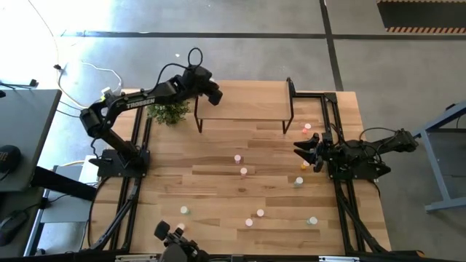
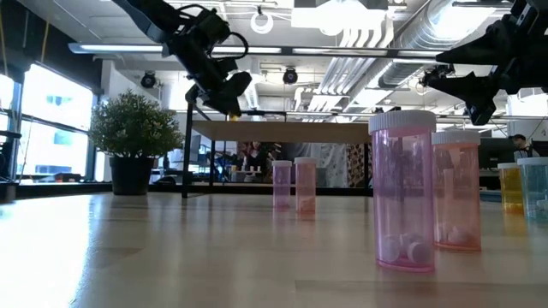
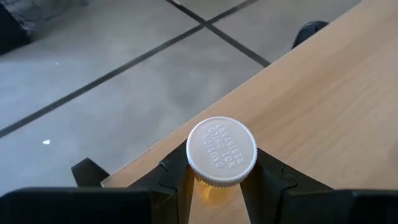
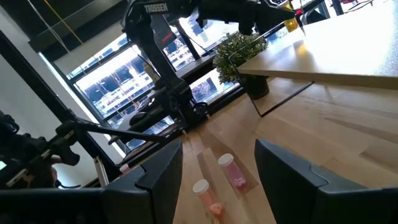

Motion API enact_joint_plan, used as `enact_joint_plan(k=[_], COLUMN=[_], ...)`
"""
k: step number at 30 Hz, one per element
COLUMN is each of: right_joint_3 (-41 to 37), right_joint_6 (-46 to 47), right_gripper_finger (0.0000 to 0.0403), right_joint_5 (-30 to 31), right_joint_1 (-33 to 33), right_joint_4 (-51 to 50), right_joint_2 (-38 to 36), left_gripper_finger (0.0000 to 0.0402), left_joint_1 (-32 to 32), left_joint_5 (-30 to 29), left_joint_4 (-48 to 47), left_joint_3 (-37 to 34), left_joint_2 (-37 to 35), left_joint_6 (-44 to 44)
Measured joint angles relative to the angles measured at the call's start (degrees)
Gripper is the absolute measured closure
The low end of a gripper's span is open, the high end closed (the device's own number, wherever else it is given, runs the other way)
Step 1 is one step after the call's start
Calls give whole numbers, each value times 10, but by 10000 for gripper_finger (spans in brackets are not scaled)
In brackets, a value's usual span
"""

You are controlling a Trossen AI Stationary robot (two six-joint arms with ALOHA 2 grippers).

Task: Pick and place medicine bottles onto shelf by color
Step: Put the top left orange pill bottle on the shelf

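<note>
From above, the left gripper [image 1: 212, 93] is reaching over the far-left corner of the shelf [image 1: 247, 98], with the potted plant [image 1: 170, 111] sitting just beside that end on the table [image 1: 218, 189]. The right gripper [image 1: 306, 151] is hovering off the shelf's right end, above the table, with an orange-pink bottle [image 1: 306, 129] and a yellow bottle [image 1: 304, 166] close to it. Two pink bottles [image 1: 240, 164] are standing in front of the shelf, and several more are lying scattered farther from it toward the table's front edge.

At table height, the left gripper [image 2: 224, 90] is hanging just above the shelf [image 2: 282, 131] top at its plant end. The right gripper [image 2: 471, 81] is hanging well above the table, beyond the shelf's other end. A large pink bottle [image 2: 402, 190] and a paler pink one [image 2: 456, 190] are standing nearest the camera, far in front of the shelf.

Through the left wrist camera, the fingers [image 3: 171, 183] are clamping an orange bottle [image 3: 221, 151], white cap up, right at the shelf [image 3: 323, 106] edge, with the floor showing below.

Through the right wrist camera, the fingers [image 4: 160, 174] are standing apart and gripping nothing; two pink bottles [image 4: 231, 171] are showing between them on the table, in front of the shelf [image 4: 348, 50].
</note>
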Motion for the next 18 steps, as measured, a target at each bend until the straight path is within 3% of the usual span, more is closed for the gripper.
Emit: enact_joint_plan(k=[18], right_joint_3=[0], right_joint_6=[0], right_gripper_finger=[210], right_joint_5=[0], right_joint_1=[0], right_joint_4=[0], right_joint_2=[0], left_gripper_finger=[302], left_joint_1=[-12], left_joint_5=[-53], left_joint_4=[-15], left_joint_3=[-2], left_joint_2=[0], left_joint_6=[-67])
